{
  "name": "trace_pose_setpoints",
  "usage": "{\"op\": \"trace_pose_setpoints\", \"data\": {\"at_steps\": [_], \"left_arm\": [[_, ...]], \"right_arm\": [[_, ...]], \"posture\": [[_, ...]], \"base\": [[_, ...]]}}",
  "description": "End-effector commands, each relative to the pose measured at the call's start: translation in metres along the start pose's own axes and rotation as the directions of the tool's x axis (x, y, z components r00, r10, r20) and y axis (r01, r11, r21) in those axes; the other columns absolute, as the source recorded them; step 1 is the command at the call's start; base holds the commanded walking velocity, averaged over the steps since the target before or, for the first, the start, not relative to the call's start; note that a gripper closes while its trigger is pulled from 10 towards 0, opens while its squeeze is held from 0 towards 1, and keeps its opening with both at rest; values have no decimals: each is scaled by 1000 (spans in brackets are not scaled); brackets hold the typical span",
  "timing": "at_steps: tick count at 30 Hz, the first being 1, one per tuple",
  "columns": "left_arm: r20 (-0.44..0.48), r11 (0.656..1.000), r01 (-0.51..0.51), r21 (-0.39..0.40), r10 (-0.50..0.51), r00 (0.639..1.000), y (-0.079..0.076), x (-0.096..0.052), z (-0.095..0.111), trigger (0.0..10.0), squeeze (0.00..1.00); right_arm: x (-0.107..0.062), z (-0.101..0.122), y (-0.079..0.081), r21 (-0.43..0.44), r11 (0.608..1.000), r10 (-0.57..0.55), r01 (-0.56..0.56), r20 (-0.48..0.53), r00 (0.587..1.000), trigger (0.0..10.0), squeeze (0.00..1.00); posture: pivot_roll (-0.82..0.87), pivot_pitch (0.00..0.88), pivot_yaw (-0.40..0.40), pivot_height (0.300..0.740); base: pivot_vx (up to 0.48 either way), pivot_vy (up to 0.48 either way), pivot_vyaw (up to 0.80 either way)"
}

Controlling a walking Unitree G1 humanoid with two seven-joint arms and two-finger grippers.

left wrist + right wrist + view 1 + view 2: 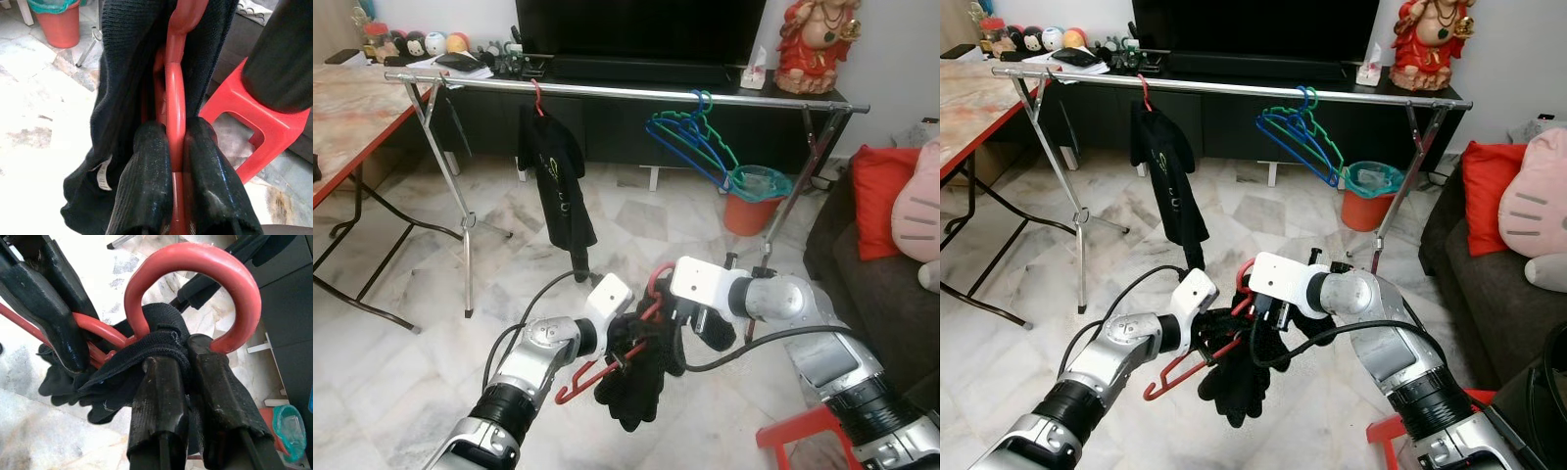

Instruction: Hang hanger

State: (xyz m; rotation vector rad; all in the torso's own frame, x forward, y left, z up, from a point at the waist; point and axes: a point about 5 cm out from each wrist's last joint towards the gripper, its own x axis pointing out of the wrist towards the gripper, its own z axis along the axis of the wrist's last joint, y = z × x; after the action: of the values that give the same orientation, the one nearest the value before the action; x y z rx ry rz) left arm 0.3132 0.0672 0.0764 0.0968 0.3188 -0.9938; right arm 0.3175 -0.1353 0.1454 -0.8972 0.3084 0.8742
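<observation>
The left gripper (178, 147) has its two black fingers pinched on the red hanger (597, 370), on its arm. The right gripper (188, 360) has its fingers closed on the dark garment's cloth, bunched beside the hook. The left holds the hanger and the right the garment, both low, well short of the metal clothes rail (626, 91), which stands ahead. On that rail hang a black shirt (551, 171) and blue and green hangers (697, 137). Fitting the garment onto the hanger seems in hand; next likely calls for raising the hook over the rail's bare stretch.
</observation>
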Motion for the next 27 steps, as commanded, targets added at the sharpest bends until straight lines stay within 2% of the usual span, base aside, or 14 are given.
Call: {"op": "trace_pose_setpoints", "data": {"at_steps": [1,5,7,12,14,19,27], "left_arm": [[9,1000,-8,22,8,1000,1,3,6,10000,0],[67,996,-86,6,86,994,10,3,13,10000,0],[80,996,-95,2,94,992,12,1,15,10000,0],[80,995,-97,2,97,992,14,-3,13,10000,0],[80,995,-101,2,100,992,15,-3,13,10000,0],[81,994,-109,2,109,991,16,-3,12,10000,0],[99,993,-117,0,117,988,15,0,15,10000,0]], "right_arm": [[-5,13,-1,-19,1000,-4,5,60,998,10000,0],[-6,7,6,-13,1000,15,-15,4,1000,10000,0],[-6,-3,9,-19,1000,13,-14,-61,998,10000,0],[-10,-22,3,27,997,-67,73,-165,984,10000,0],[-10,-24,1,15,996,-82,87,-181,980,10000,0],[-8,-13,5,31,997,-61,65,-118,991,10000,0],[-4,6,26,38,997,62,-61,-10,998,10000,0]], "posture": [[-43,0,-39,740],[-42,0,-40,740],[-42,0,-39,740],[-46,0,-34,740],[-43,0,-36,740],[-41,0,-37,740],[-42,0,-38,740]], "base": [[0,0,0],[0,0,0],[0,0,0],[0,0,0],[0,0,0],[0,0,0],[0,0,0]]}}
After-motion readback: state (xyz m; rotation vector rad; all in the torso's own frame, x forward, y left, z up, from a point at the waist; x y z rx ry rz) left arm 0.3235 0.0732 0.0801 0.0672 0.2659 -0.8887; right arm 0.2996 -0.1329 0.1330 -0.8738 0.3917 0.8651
